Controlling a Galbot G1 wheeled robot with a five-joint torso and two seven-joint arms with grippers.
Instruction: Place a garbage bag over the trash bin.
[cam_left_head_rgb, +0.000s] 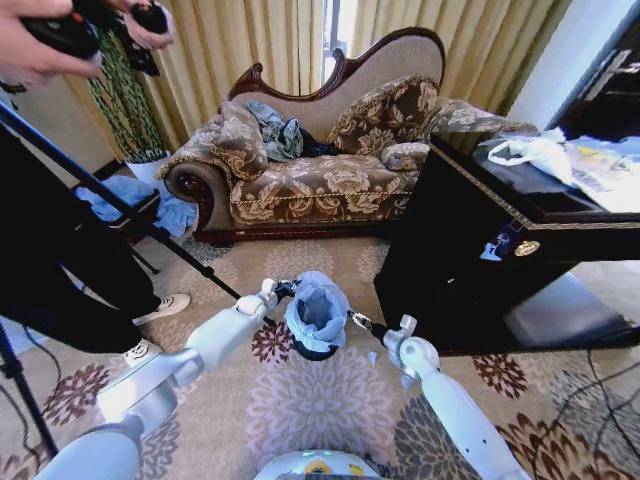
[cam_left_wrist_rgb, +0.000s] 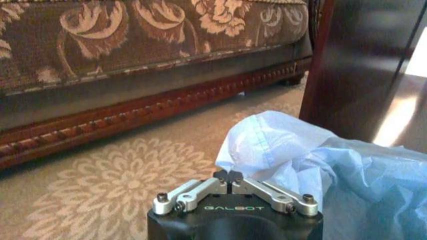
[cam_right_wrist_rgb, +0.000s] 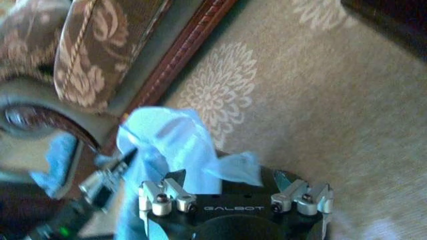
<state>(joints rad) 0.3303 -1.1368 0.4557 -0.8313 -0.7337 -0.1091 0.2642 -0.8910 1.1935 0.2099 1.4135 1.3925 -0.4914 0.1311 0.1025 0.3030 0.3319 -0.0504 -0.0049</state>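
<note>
The garbage bag (cam_left_head_rgb: 316, 308) is pale blue crinkly plastic, bunched over the top of the small black trash bin (cam_left_head_rgb: 317, 352) on the floral carpet in the head view. My left gripper (cam_left_head_rgb: 284, 290) is at the bag's left edge. Seen from the left wrist, it (cam_left_wrist_rgb: 227, 176) is shut, its tips pinching a fold of the bag (cam_left_wrist_rgb: 293, 160). My right gripper (cam_left_head_rgb: 362, 322) is at the bag's right side. From the right wrist, it (cam_right_wrist_rgb: 230, 176) stands open, with a flap of the bag (cam_right_wrist_rgb: 180, 145) rising between its fingers (cam_right_wrist_rgb: 167, 192).
A patterned sofa (cam_left_head_rgb: 330, 160) with a carved wood base stands behind the bin. A dark cabinet (cam_left_head_rgb: 480, 250) is close on the right, with bags on top. A person and a tripod (cam_left_head_rgb: 120, 210) are on the left. Open carpet (cam_left_head_rgb: 320, 410) lies in front.
</note>
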